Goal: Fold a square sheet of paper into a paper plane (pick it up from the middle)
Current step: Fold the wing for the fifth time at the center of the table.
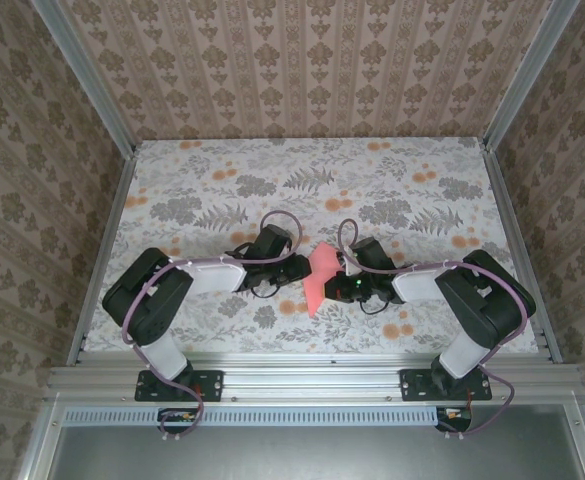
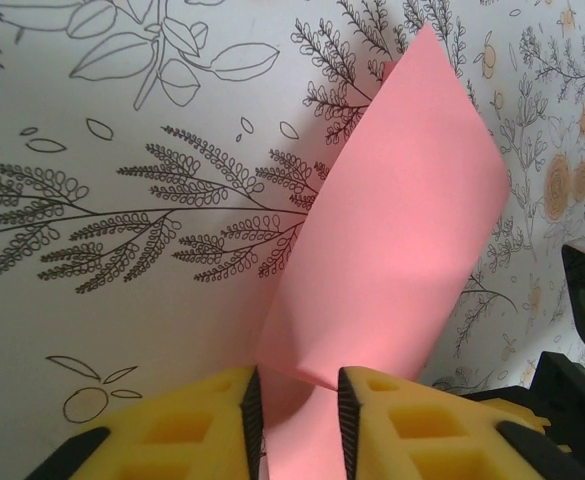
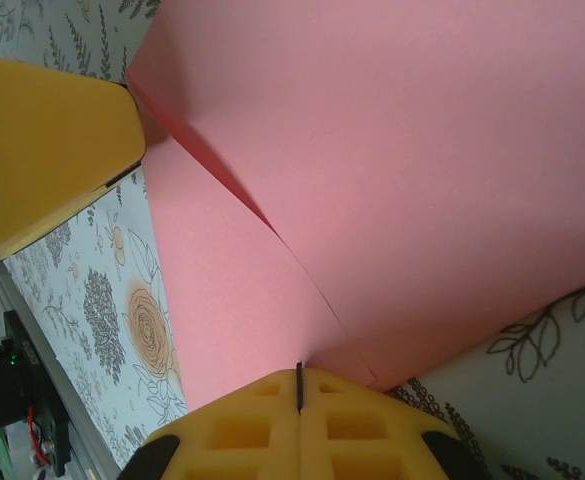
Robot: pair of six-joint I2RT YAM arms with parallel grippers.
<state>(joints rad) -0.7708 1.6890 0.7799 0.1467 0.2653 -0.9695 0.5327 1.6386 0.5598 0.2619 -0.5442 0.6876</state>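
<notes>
The salmon-pink sheet of paper (image 1: 321, 275) is partly folded and held up off the table between both grippers. In the left wrist view the paper (image 2: 412, 220) rises as a bent flap, and its lower part runs through the gap of my left gripper (image 2: 294, 388), whose yellow fingers (image 2: 212, 420) stand apart around it. My right gripper (image 3: 299, 372) is shut on the paper (image 3: 422, 180) at its near edge, beside a fold line. The left gripper (image 1: 300, 272) and right gripper (image 1: 346, 282) face each other across the sheet.
The floral-print tablecloth (image 1: 302, 190) covers the table inside patterned walls. A yellow finger of the left gripper (image 3: 42, 140) shows at the upper left of the right wrist view. The aluminium rail (image 1: 302, 372) runs along the near edge.
</notes>
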